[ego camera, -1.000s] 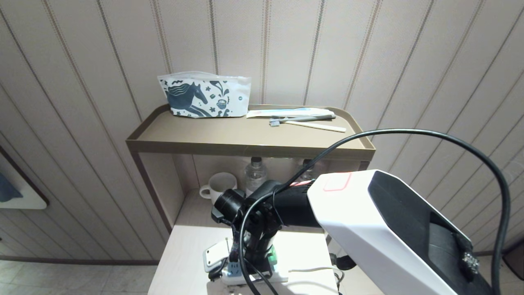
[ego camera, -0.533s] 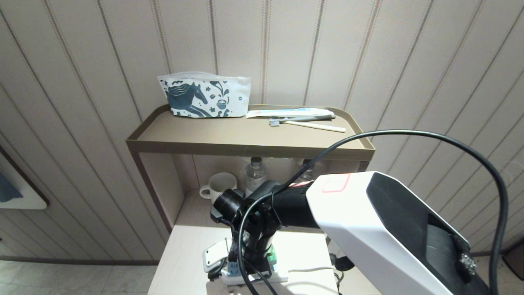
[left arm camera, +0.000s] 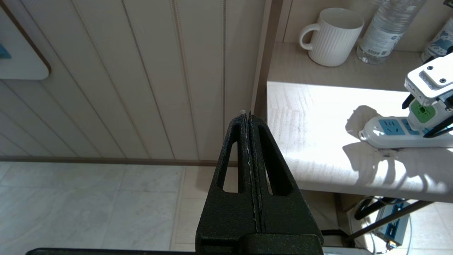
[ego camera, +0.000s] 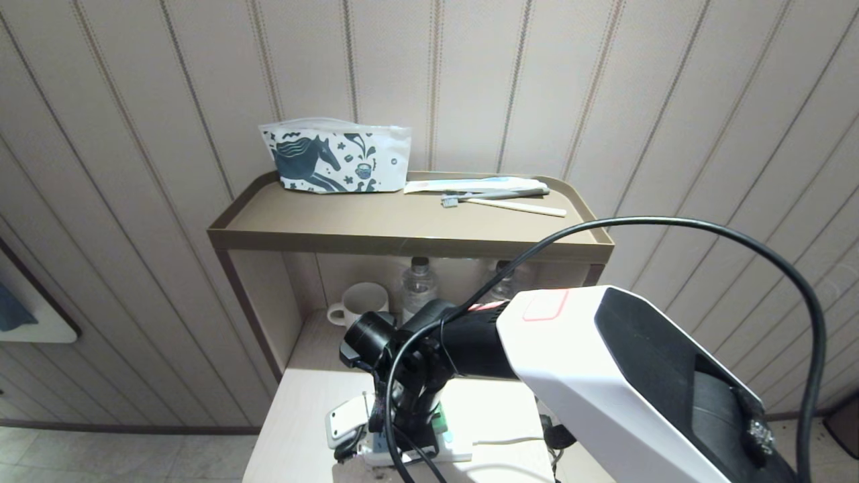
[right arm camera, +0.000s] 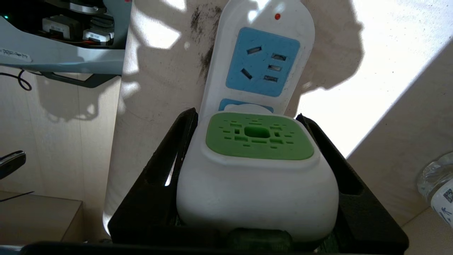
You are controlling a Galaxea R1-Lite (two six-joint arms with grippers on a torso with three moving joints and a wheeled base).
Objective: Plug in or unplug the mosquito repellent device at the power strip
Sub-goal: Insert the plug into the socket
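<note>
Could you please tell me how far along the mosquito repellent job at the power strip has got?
Done: the right gripper is clamped on the mosquito repellent device. In hand: the device sits over the power strip; its prongs are hidden, so whether it's seated is unclear. Left: finishing the plug move and releasing. The left gripper is parked, shut.

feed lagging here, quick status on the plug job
Right gripper clamped on the mosquito repellent device, over the power strip. Left gripper shut, parked aside. Nothing in the way.

Head view looks down from above over the power strip; both wrist views share it, the right close, the left from the side.
</note>
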